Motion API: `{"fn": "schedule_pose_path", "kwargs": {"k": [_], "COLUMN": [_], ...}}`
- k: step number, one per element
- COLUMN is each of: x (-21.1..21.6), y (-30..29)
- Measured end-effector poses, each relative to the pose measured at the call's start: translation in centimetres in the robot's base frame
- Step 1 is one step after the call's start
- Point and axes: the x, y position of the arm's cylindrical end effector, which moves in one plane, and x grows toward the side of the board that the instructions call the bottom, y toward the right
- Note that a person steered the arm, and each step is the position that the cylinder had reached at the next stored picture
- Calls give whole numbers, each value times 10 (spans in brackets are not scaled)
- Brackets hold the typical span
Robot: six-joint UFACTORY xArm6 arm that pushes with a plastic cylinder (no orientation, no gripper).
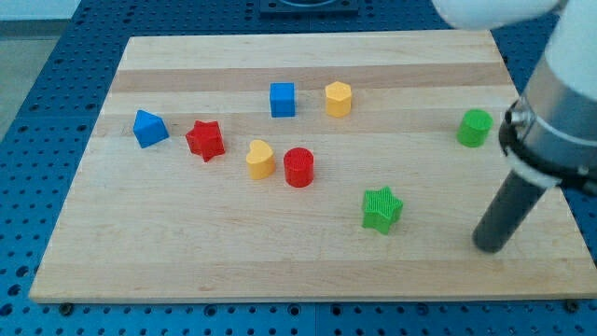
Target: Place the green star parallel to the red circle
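The green star (381, 208) lies on the wooden board (187, 243), to the lower right of the red circle (298, 167). My tip (490, 247) rests on the board well to the right of the green star and a little lower, apart from it. The rod rises from the tip toward the view's upper right. The red circle stands near the board's middle, beside the yellow heart (260, 160).
A red star (205, 140) and a blue block (148, 128) lie at the left. A blue cube (283, 99) and a yellow hexagon (339, 98) sit toward the top. A green cylinder (475, 127) stands at the right.
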Motion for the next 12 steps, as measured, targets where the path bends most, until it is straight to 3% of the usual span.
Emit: {"fn": "schedule_pose_path", "kwargs": {"k": [1, 2, 8, 9, 10, 11, 12], "x": [6, 4, -63, -49, -2, -40, -47], "y": [-77, -91, -103, -103, -84, -42, -58]}}
